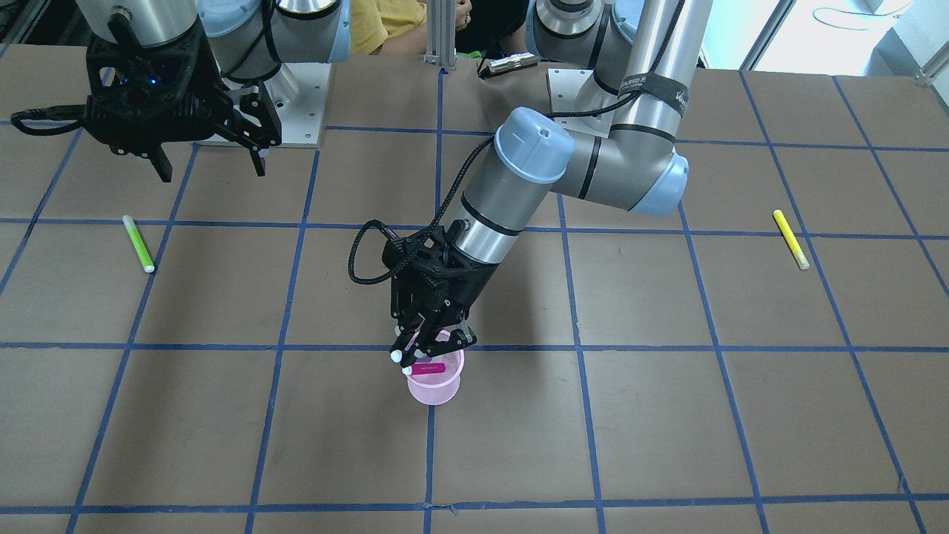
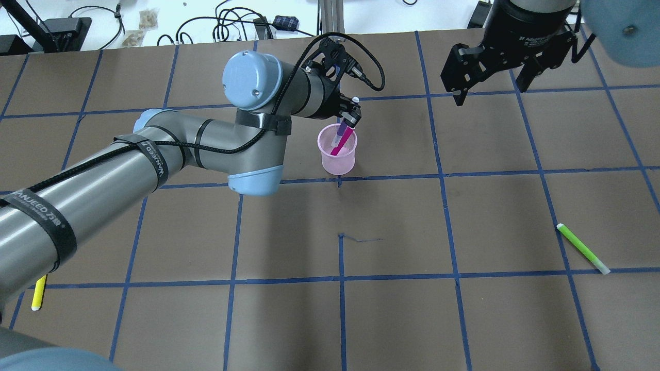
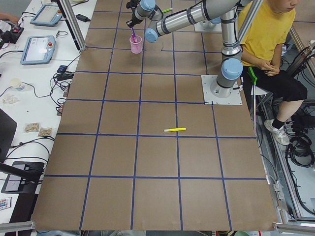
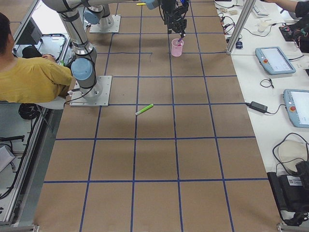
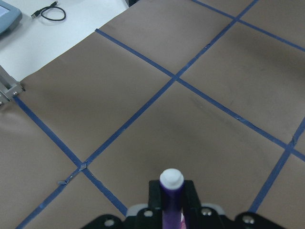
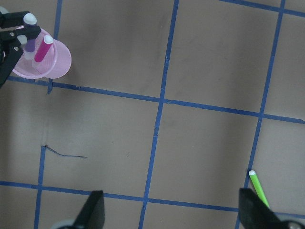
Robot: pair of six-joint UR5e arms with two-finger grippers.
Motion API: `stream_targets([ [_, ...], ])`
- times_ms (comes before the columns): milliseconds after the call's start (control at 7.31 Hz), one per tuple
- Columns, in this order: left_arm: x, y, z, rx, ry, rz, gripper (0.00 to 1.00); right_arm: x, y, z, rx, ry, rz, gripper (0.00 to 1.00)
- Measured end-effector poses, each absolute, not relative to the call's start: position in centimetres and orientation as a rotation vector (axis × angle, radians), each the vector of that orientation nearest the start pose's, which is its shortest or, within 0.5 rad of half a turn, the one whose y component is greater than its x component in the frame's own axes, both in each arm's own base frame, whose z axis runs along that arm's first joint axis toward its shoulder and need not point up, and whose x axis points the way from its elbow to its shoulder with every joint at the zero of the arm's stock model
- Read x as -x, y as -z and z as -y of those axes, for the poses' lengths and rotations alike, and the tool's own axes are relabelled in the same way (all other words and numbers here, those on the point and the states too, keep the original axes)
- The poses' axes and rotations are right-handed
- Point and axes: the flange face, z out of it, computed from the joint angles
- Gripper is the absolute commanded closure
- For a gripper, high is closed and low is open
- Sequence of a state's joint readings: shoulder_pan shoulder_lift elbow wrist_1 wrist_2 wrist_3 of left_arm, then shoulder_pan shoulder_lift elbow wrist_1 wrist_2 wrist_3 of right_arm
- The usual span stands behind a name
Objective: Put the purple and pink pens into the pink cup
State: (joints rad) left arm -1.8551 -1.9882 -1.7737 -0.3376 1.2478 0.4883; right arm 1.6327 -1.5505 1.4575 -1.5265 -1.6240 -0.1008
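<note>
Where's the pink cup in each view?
Front-facing: pink cup lower centre.
Overhead: pink cup upper centre.
Exterior left: pink cup top, centre-left.
Exterior right: pink cup top centre.
Left wrist: not in view.
Right wrist: pink cup top-left corner.
Landmark: left end effector holding purple pen above it.

A green pen (image 2: 582, 248) lies flat on the table (image 2: 392, 319) off to my right, one end close to a line of blue tape (image 2: 454, 275). A yellow pen (image 1: 790, 239) lies flat on my left side, well apart from it. Brown paper covers the table under the tape grid, with a short dark scribble (image 2: 361, 239) near the middle. A person in a yellow shirt (image 3: 268, 29) sits by my base. Tablets (image 4: 275, 60) and cables (image 2: 232, 31) rest on the white bench (image 3: 15, 103) alongside.
</note>
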Motion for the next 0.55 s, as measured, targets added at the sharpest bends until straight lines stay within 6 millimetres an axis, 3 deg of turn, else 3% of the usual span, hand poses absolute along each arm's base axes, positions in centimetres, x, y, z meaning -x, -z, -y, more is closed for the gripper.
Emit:
stream_targets([
  [547,33.11,-30.32,55.69,-1.340,1.093,-2.907,0.00,-15.80,-53.32,50.46,0.225,0.182,-3.128,0.00],
])
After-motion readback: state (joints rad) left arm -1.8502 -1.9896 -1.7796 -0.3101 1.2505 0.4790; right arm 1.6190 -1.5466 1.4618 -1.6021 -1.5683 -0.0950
